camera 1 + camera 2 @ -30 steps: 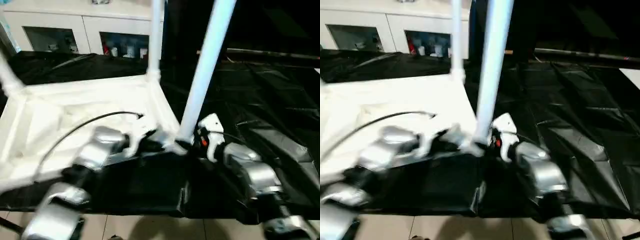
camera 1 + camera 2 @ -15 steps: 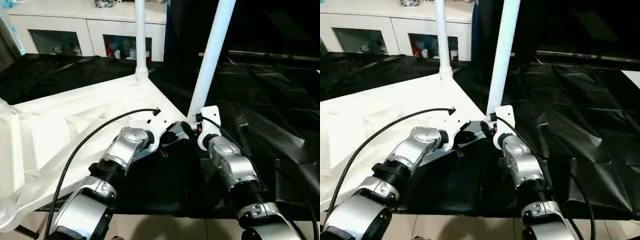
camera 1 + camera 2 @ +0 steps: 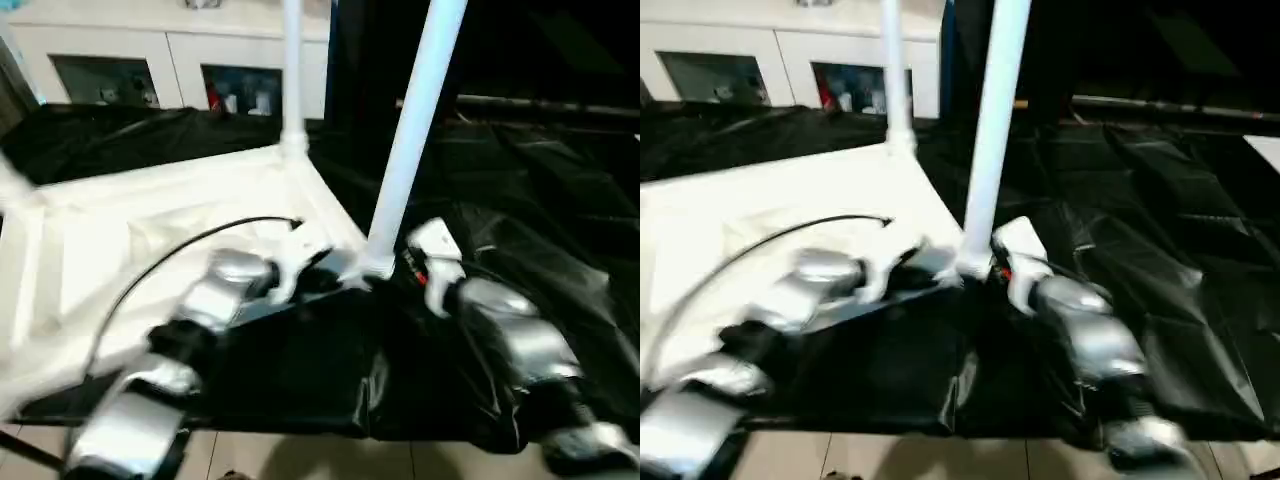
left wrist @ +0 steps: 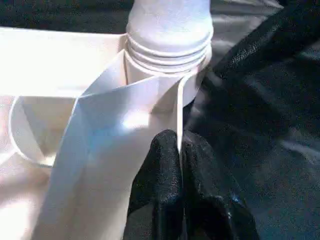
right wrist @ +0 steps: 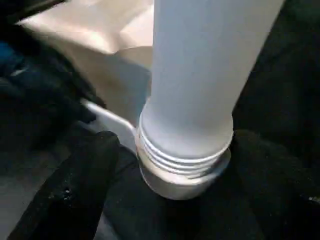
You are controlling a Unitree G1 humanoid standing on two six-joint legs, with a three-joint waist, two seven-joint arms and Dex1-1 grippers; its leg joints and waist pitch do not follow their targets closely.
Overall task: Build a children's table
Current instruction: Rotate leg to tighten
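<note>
Since half a second ago, the right gripper [image 5: 170, 200] has been spread wider around the near leg [image 3: 412, 130], its fingers [image 5: 80, 185] clear of the tube. The rim of the table top [image 3: 150, 235] is pinched by the closed left gripper [image 4: 181, 165] beside that leg's corner socket [image 4: 167, 65]. Farther off, a second leg [image 3: 292, 75] is seen upright on the inverted top, over black sheeting [image 3: 540, 200].
</note>
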